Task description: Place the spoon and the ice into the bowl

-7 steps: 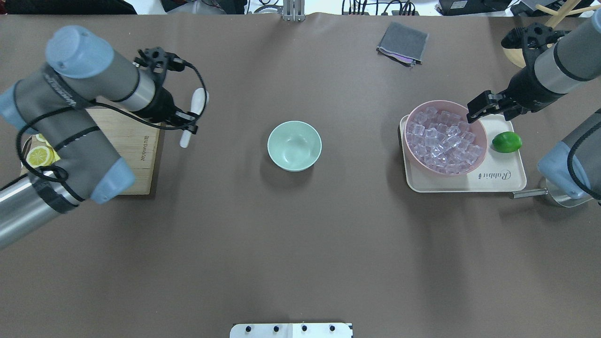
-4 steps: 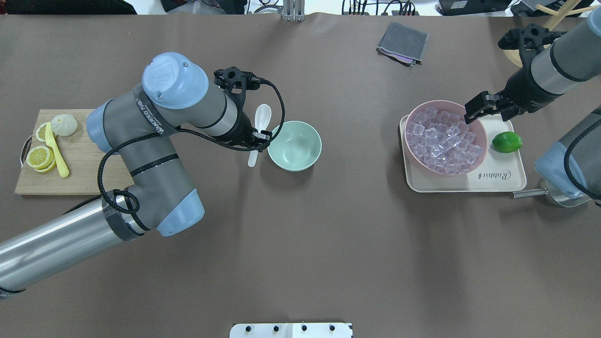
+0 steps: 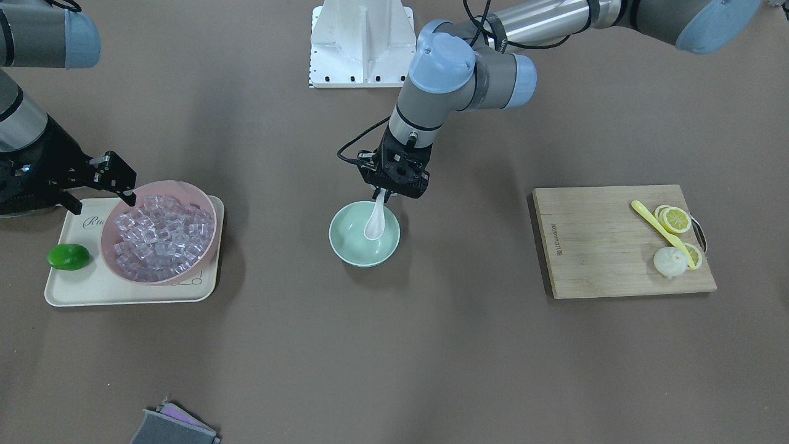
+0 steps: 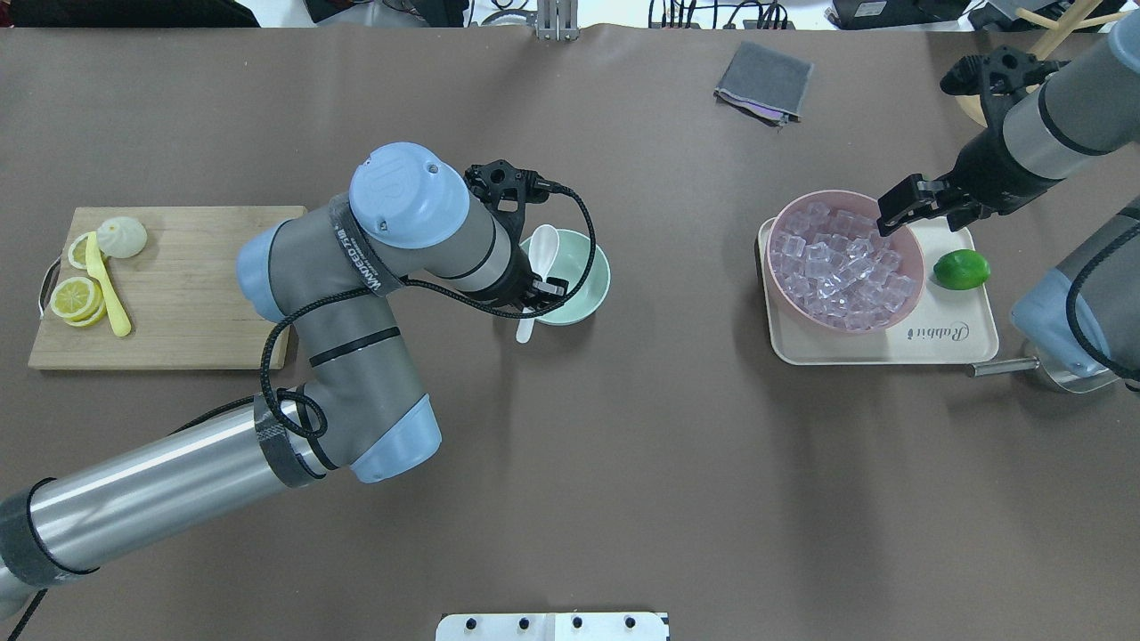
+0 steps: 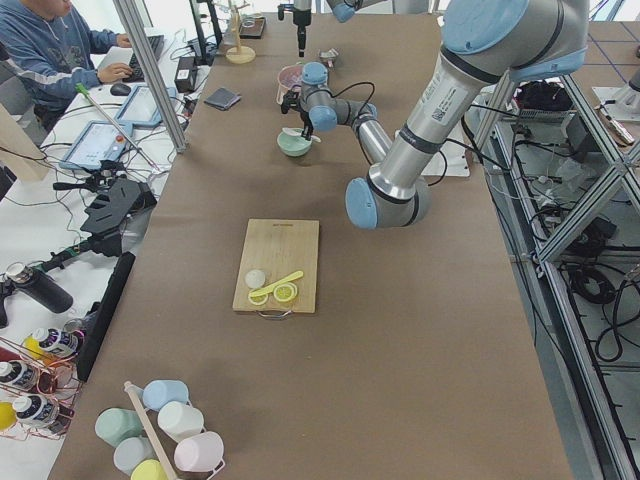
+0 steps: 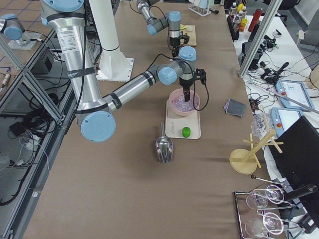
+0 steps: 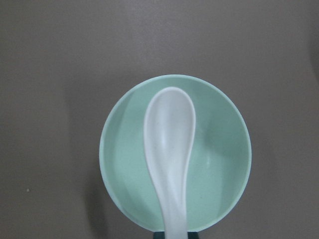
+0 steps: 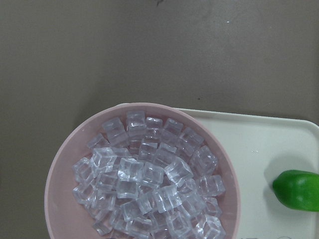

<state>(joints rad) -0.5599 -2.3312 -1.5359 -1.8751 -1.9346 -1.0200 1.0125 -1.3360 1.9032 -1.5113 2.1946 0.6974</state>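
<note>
My left gripper [image 4: 537,292] is shut on the handle of the white spoon [image 4: 544,246] and holds it over the mint-green bowl [image 4: 585,270]. In the front view the spoon [image 3: 375,223] hangs scoop-down into the bowl [image 3: 347,245] from the gripper [image 3: 385,192]. The left wrist view shows the spoon [image 7: 169,144] lying across the bowl [image 7: 222,164]. My right gripper [image 4: 901,208] is open and empty above the far right rim of the pink bowl [image 4: 910,307], which holds the ice [image 4: 842,267]. The ice [image 8: 144,184] shows in the lower part of the right wrist view.
The pink bowl stands on a cream tray [image 4: 944,343] beside a green lime [image 4: 961,269]. A metal scoop [image 4: 1060,369] lies right of the tray. A wooden board [image 4: 196,285] at the left carries lemon slices, a yellow utensil and a white bun. A grey cloth [image 4: 764,80] lies at the back.
My left arm has swung right with the spoon, from beside the wooden board to over the mint-green bowl. The right gripper has barely moved.
</note>
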